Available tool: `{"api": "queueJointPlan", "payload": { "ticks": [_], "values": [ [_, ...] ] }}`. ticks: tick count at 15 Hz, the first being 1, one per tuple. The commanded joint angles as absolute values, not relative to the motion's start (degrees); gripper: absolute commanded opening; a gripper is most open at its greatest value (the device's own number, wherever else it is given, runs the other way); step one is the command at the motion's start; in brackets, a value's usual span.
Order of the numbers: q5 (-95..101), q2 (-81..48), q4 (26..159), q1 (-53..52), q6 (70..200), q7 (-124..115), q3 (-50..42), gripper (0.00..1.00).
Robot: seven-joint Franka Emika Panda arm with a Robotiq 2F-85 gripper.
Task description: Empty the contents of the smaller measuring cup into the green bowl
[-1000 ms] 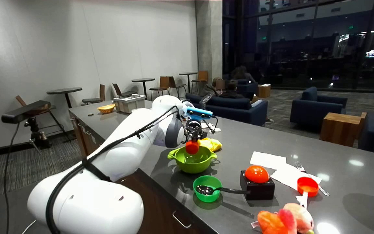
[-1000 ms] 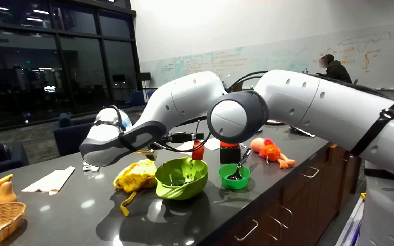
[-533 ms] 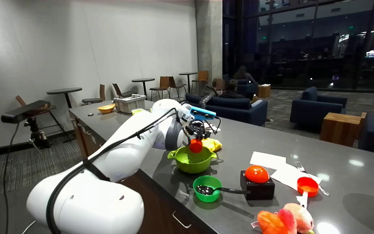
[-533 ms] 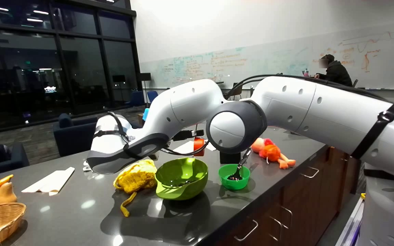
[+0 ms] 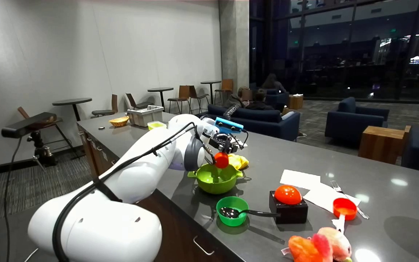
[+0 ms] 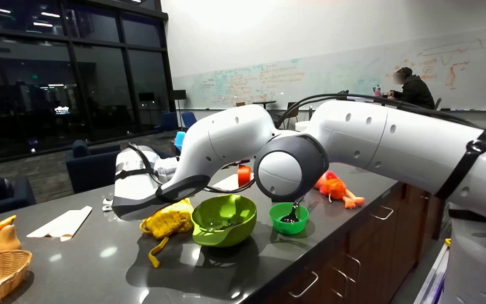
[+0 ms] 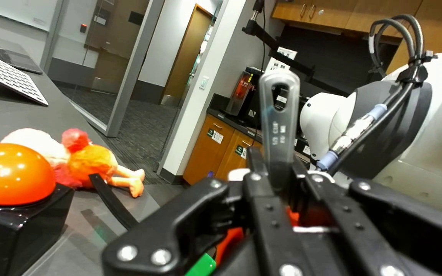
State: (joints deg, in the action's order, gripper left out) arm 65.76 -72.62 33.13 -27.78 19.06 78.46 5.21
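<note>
My gripper (image 7: 278, 163) is shut on the clear handle (image 7: 279, 126) of the smaller measuring cup, which sticks up between its fingers in the wrist view. The red body of that smaller measuring cup (image 5: 221, 160) hangs tipped on its side above the green bowl, clear of its rim, in both exterior views. Its inside is hidden, so I cannot tell whether anything is left in it. The green bowl (image 6: 224, 221) sits upright on the counter, with small dark bits (image 6: 229, 226) in its bottom.
A small green tub (image 5: 232, 211) with a black spoon stands near the counter edge. Beside it are a black box with an orange dome (image 5: 288, 195), the bigger red cup (image 5: 344, 208) and a plush toy (image 5: 315, 247). A yellow knitted thing (image 6: 169, 217) lies against the bowl.
A second ago bits were falling from the cup into the bowl; none fall now. The cup has risen a little and shifted slightly to one side, still held, while the arm's elbow has sunk.
</note>
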Motion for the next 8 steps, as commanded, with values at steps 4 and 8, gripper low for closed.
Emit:
{"api": "queueJointPlan", "payload": {
  "ticks": [4,8],
  "values": [
    [68.4,-75.3,28.0,-29.4,17.5,85.6,2.2,0.04],
    [68.2,-75.5,27.5,-29.6,17.4,86.9,1.5,0.04]
  ]
}}
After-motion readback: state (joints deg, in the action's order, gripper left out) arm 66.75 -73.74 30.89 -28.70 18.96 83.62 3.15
